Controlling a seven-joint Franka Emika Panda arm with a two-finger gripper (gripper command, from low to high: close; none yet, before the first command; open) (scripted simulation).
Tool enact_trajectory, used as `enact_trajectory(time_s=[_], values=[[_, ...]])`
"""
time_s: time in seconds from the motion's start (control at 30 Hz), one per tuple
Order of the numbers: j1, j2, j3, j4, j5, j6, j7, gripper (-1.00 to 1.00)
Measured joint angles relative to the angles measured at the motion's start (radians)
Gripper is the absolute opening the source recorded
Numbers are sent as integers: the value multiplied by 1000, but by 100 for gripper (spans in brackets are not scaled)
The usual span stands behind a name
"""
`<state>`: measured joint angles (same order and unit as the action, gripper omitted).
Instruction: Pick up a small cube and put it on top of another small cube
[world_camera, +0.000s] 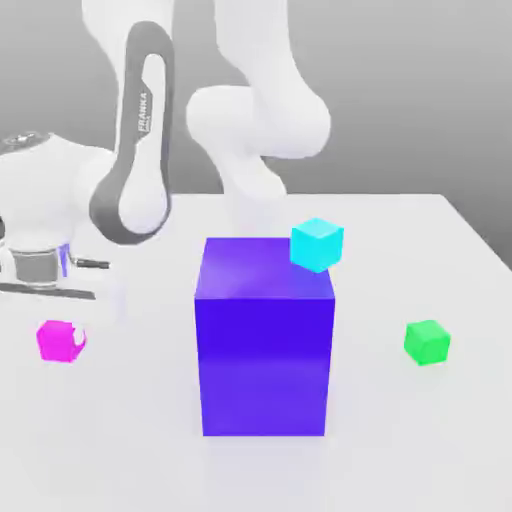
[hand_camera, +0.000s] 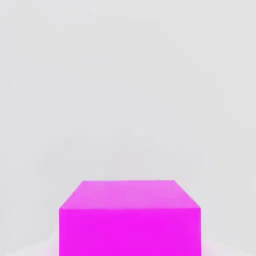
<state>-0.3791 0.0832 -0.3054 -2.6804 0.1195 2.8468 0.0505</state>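
The small magenta cube rests on the white table at the exterior view's left. My gripper comes down on it from the hand above and is shut on its sides; a pale fingertip shows against its right face. The hand view has the same magenta cube very close, centred under the hand, with the table behind it. The small green cube stands by itself on the table at the exterior view's right, far from the gripper.
A large blue-violet block stands in the middle of the table between the two small cubes. A cyan cube sits at the block's far upper right corner. The arm's white links rise behind the block.
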Motion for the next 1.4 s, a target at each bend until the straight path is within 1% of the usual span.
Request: enact_trajectory(time_s=[0.07, 0.1, 0.43, 0.6, 0.83, 0.93, 1.0, 1.2, 1.4], values=[[50, -8, 36, 44, 12, 0, -9, -100], [97, -18, 61, 49, 21, -5, 7, -100], [574, -156, 290, 13, 101, -73, 281, -100], [726, -217, 445, -19, 131, -105, 434, -100], [921, -291, 679, -99, 156, -148, 663, -100], [931, -310, 746, -183, 120, -168, 790, -100], [900, -292, 770, -202, 63, -162, 850, -100], [810, -197, 810, -196, -132, -110, 994, -100], [771, -104, 806, -188, -291, -37, 1107, -100]])
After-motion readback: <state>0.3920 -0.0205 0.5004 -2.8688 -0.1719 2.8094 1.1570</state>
